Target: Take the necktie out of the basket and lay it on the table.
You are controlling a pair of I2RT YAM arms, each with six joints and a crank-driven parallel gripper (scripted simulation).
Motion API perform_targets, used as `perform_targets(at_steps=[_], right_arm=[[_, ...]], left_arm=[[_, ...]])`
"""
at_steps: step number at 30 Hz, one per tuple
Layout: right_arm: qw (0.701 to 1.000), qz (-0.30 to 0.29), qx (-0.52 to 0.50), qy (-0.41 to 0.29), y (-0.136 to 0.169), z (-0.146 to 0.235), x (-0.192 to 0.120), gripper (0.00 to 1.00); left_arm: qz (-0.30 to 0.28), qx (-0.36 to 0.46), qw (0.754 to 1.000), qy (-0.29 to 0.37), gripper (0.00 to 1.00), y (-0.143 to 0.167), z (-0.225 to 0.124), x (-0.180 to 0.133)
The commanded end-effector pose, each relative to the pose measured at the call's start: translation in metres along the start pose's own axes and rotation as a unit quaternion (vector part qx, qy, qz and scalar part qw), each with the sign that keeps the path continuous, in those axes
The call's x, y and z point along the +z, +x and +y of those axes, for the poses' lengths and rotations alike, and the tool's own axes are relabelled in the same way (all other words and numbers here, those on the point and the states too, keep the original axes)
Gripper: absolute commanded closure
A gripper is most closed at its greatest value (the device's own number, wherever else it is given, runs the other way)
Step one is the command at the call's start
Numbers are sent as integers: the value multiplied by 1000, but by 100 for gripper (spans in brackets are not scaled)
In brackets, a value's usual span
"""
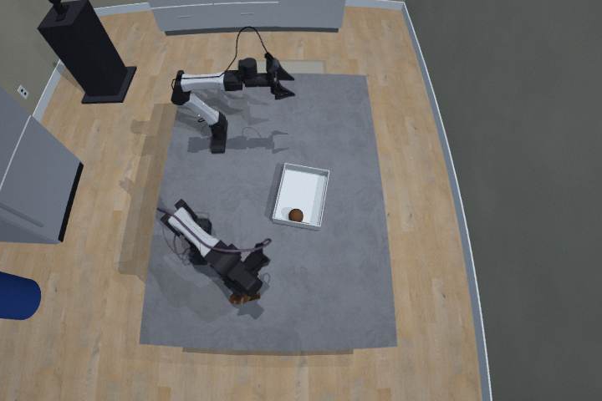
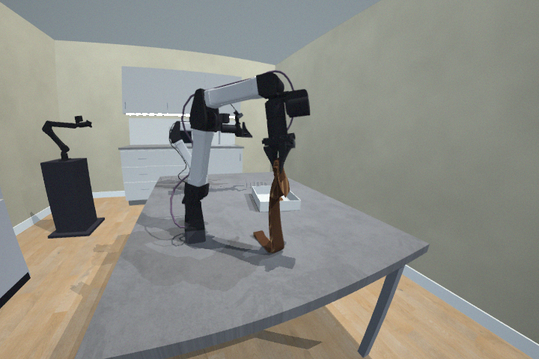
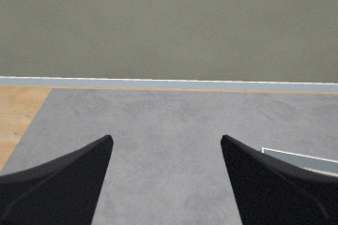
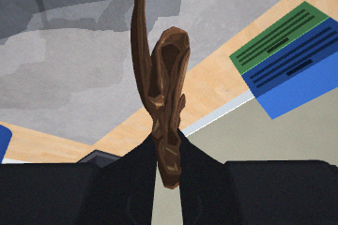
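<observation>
We see a room with plain walls and a pale wood floor. Our table is a mottled grey slab on metal legs, streaked with the arms' shadows. Drawers stand against the far wall, with a black pedestal nearer the left one in the exterior view.

On the table, our white basket stands flat. The brown tie is out of it, well apart, hanging bunched from our right gripper, which is nearly closed and pinches it. Its lower end touches the table and bends along it. Our left gripper is wide open, holding nothing, above the table's far end. Smallest, a brown ball sits inside the basket by one short wall.
</observation>
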State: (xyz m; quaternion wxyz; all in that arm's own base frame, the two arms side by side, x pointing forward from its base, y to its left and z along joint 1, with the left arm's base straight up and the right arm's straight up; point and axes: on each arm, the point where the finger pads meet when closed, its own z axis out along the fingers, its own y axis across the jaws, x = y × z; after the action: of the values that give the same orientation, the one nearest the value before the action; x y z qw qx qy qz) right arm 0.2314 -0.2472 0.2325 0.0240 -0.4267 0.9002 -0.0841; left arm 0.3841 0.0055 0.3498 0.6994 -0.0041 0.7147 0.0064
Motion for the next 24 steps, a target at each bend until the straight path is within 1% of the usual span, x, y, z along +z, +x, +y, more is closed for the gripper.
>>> perform_targets(at_steps=[1, 11, 13, 24], right_arm=[[998, -10, 5, -64, 2, -1, 16, 95], [998, -10, 5, -64, 0, 8, 87, 95], [998, -10, 5, -64, 0, 8, 87, 95], [998, -10, 5, -64, -1, 18, 162, 95]], left_arm=[[0, 0, 1000, 0, 0, 0, 0, 0], [0, 0, 1000, 0, 0, 0, 0, 0], [0, 0, 1000, 0, 0, 0, 0, 0], [0, 0, 1000, 0, 0, 0, 0, 0]])
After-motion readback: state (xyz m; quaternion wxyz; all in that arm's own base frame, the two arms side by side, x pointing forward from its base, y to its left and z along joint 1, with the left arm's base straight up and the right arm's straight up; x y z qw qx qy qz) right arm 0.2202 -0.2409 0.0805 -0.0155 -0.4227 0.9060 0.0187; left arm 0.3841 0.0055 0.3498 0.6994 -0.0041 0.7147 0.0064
